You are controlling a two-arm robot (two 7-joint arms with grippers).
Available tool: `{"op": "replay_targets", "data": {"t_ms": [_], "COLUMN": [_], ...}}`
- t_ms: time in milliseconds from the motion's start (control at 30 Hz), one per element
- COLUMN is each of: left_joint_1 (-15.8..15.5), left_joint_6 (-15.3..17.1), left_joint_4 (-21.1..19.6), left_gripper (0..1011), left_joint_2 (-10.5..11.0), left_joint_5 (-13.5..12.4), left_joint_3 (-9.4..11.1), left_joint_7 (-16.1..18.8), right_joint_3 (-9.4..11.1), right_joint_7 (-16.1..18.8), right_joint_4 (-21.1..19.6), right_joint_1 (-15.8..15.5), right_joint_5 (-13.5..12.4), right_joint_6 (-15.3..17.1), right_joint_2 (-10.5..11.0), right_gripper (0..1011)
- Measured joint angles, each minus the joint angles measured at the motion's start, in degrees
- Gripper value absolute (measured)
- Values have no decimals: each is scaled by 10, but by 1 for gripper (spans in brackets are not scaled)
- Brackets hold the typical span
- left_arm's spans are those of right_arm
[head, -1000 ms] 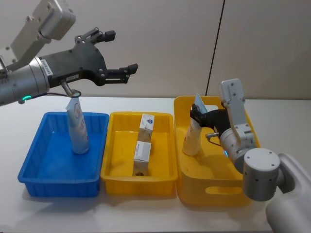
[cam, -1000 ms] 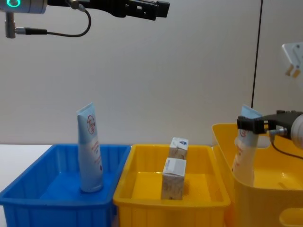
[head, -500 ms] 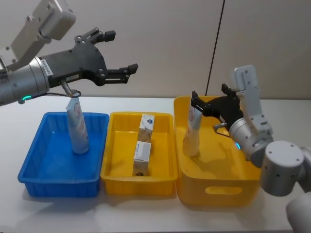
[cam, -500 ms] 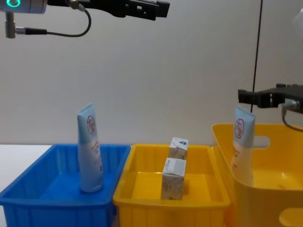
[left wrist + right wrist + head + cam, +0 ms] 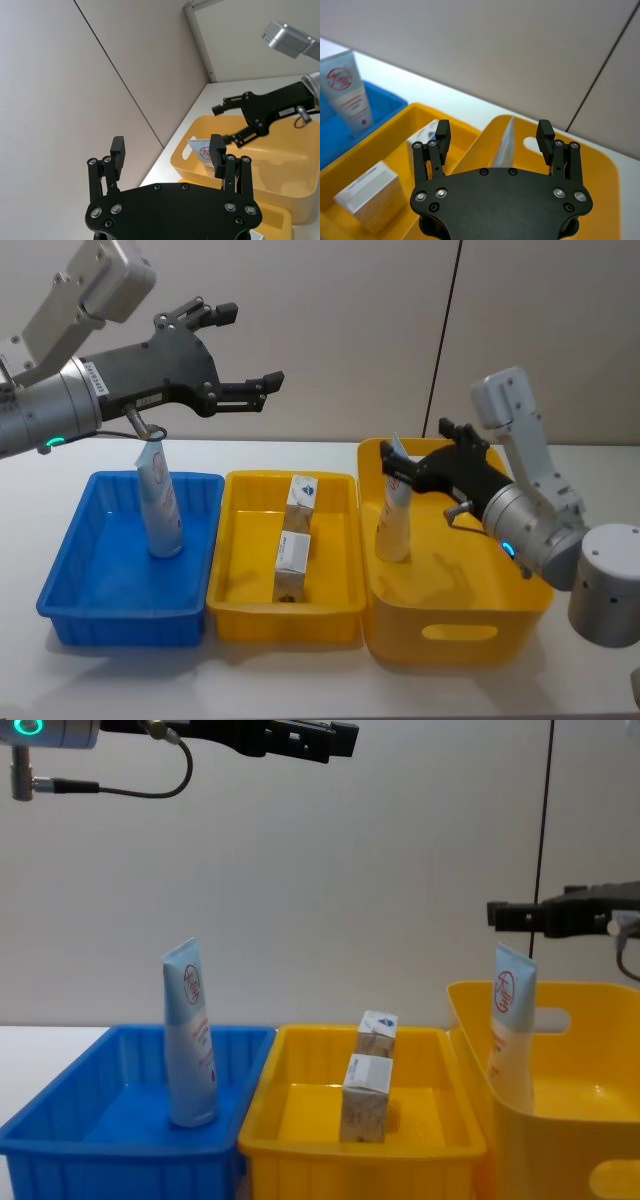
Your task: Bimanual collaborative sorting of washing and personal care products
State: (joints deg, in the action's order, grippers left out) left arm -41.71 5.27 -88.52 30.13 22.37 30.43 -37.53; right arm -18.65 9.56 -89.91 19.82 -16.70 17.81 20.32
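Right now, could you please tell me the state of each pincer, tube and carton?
Left tube: standing in the blue bin, not gripped.
Right tube: standing at the large yellow bin's left wall, not gripped.
Far carton: upright in the middle yellow bin.
Near carton: upright, in front of it.
Left pincer: open, empty, held high.
Right pincer: open, empty, just above the right tube's top.

Plain beige wall (image 5: 350, 320) behind a white table (image 5: 300, 680).

In the chest view, the foot of the right-hand tube (image 5: 513, 1000) is hidden by the wall of the yellow tub (image 5: 560, 1140). The rear carton (image 5: 378, 1030) is partly masked by the front carton (image 5: 366, 1105).
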Motion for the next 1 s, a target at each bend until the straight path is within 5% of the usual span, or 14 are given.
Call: {"op": "replay_targets", "data": {"t_ms": [433, 1000], "left_joint_1": [0, 0], "left_joint_6": [0, 0], "left_joint_4": [0, 0], "left_gripper": [1001, 1001], "left_joint_2": [0, 0], "left_joint_5": [0, 0], "left_joint_3": [0, 0], "left_joint_7": [0, 0], "right_joint_3": [-45, -93], "right_joint_7": [38, 72], "right_joint_4": [17, 74], "right_joint_1": [14, 53], "right_joint_5": [27, 61], "right_joint_6": [32, 10], "right_joint_2": [11, -13], "right_gripper": [1002, 1002]}}
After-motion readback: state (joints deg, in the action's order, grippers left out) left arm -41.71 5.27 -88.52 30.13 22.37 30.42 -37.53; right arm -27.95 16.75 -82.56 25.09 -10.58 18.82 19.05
